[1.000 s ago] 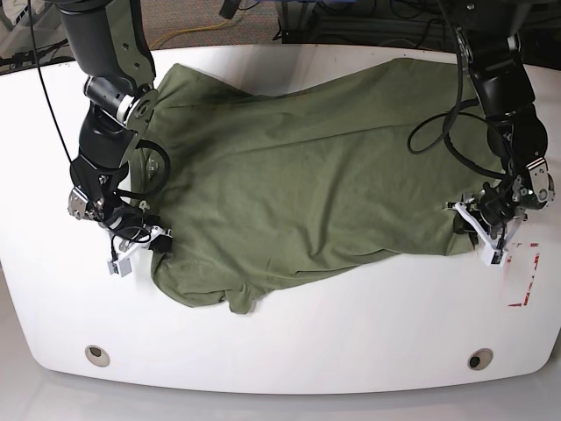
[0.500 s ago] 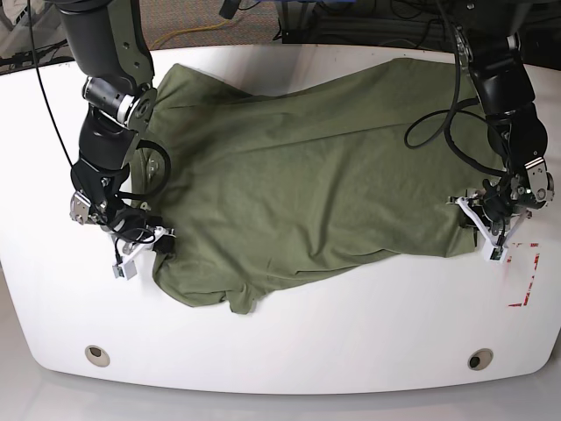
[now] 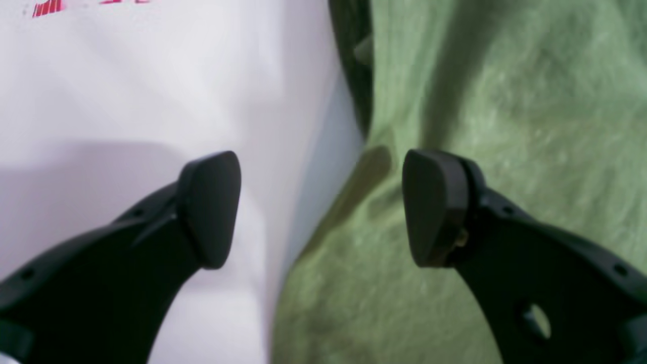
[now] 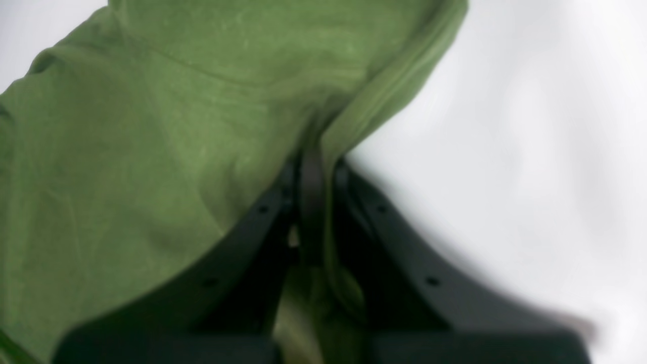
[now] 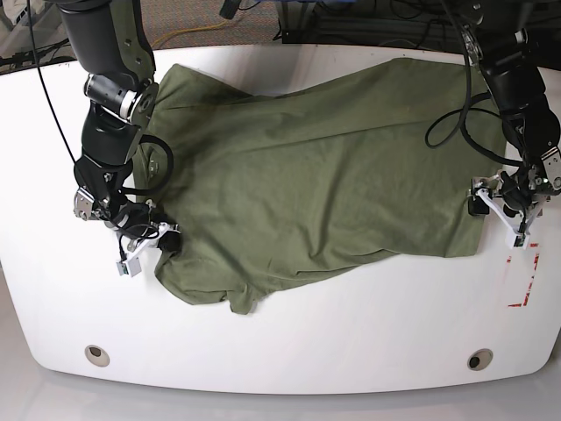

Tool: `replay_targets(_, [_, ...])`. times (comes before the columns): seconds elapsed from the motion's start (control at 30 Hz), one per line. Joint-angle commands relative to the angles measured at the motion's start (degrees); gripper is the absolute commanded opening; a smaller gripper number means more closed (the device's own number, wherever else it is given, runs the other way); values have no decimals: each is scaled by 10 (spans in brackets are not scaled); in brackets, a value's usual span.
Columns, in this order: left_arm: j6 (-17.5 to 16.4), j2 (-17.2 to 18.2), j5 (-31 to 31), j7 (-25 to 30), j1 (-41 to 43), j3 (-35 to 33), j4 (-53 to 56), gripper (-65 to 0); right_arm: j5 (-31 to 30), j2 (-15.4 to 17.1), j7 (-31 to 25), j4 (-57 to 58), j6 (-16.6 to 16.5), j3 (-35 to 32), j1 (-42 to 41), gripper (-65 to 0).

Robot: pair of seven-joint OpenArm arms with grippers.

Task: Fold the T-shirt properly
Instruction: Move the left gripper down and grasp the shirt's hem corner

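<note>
Compared with a second ago, the left end effector (image 5: 507,210) has let go: its jaws now stand wide apart astride the T-shirt (image 5: 307,175) edge, one pad (image 3: 212,207) over the bare white surface (image 5: 351,342), the other over cloth. The hem it had pinched lies spread out at 3 o'clock. That corner seems placed, so a fresh grasp looks likely next. The left arm reaches down from 1 o'clock, wrist bent toward the cloth. The right end effector (image 4: 313,202), at 9 o'clock, is clamped on a bunched fold of T-shirt, forearm dropping steeply.
</note>
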State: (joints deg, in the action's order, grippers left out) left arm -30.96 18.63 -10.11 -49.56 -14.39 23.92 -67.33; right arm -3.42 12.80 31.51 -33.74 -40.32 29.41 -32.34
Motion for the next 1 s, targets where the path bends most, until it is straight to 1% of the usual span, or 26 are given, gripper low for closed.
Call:
replay_targets(0.0, [-4, 6, -7, 24, -24, -7, 20, -179, 9, 5, 11, -6, 3, 0, -13, -650])
replay_targets(0.17, [-4, 6, -9, 43, -56, -35, 92, -182, 9, 5, 11, -6, 3, 0, -15, -650])
replay_targets(0.3, [-3, 3, -9, 65, -80, -38, 131, -192, 9, 5, 11, -6, 3, 0, -19, -650])
replay_targets(0.33, [-2, 3, -9, 69, -86, -38, 140, -214, 9, 5, 11, -6, 3, 0, -19, -650])
replay_targets(0.4, [-2, 3, -8, 77, -97, -39, 156, -296, 9, 5, 11, -6, 3, 0, -20, -650])
replay_targets(0.5, [0, 2, -7, 86, -114, -40, 183, -472, 9, 5, 11, -6, 3, 0, -21, -650])
replay_targets(0.53, [0, 2, -7, 86, -118, -41, 193, -508, 9, 5, 11, -6, 3, 0, -21, -650])
replay_targets(0.67, [0, 2, -7, 88, -126, -47, 208, -560, 9, 5, 11, -6, 3, 0, -21, -650])
replay_targets(0.7, [0, 2, -7, 89, -125, -48, 205, -586, 9, 5, 11, -6, 3, 0, -21, -650])
replay_targets(0.73, [0, 2, -7, 89, -124, -48, 202, -632, 9, 5, 11, -6, 3, 0, -21, -650])
replay_targets(0.77, [0, 2, -7, 89, -124, -47, 197, -650, 9, 5, 11, -6, 3, 0, -21, -650])
replay_targets(0.87, [0, 2, -7, 85, -120, -44, 158, -647, 9, 5, 12, -6, 3, 0, -22, -650])
replay_targets(0.97, [0, 2, -8, 85, -96, -44, 109, -650, 9, 5, 12, -9, 3, -1, -25, -650])
